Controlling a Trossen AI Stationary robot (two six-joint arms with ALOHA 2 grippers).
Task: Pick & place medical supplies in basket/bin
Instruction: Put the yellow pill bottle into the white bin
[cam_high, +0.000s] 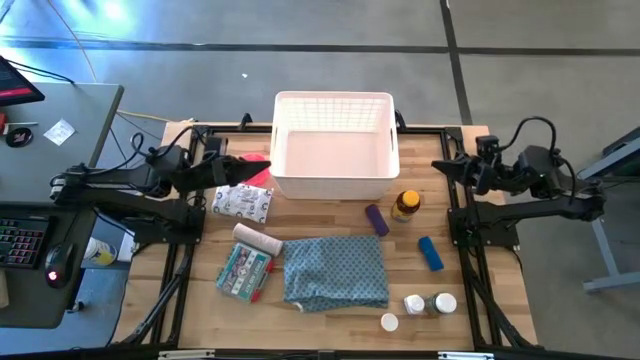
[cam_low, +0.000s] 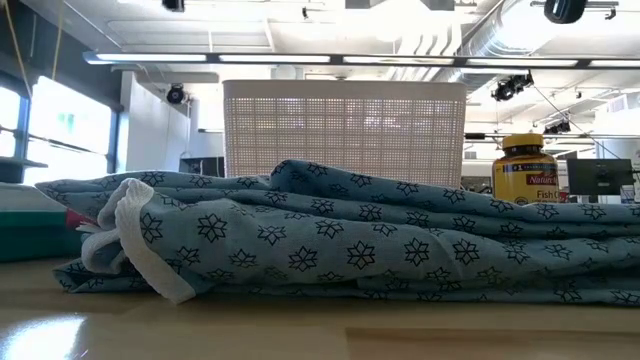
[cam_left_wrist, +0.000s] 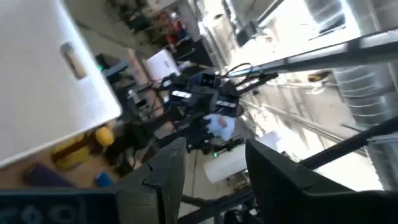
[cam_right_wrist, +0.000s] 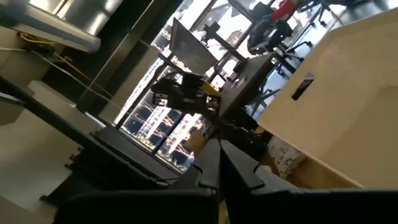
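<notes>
The white latticed basket (cam_high: 335, 145) stands at the table's far middle. My left gripper (cam_high: 258, 170) hovers open, raised beside the basket's left wall, above a pink-red item (cam_high: 262, 180) and a printed packet (cam_high: 243, 203); in its wrist view the fingers (cam_left_wrist: 168, 177) are spread with nothing between them. My right gripper (cam_high: 447, 168) is shut, raised to the right of the basket. On the table lie an amber bottle (cam_high: 405, 205), a purple tube (cam_high: 376, 219), a blue tube (cam_high: 430, 253), white pill bottles (cam_high: 430, 303), a bandage roll (cam_high: 258, 238) and a teal packet (cam_high: 243, 272).
A blue-grey patterned cloth (cam_high: 335, 270) lies crumpled in the table's near middle and fills the low view's foreground (cam_low: 330, 240). A loose white cap (cam_high: 389, 321) sits near the near edge. A desk with a keyboard (cam_high: 20, 235) stands left of the table.
</notes>
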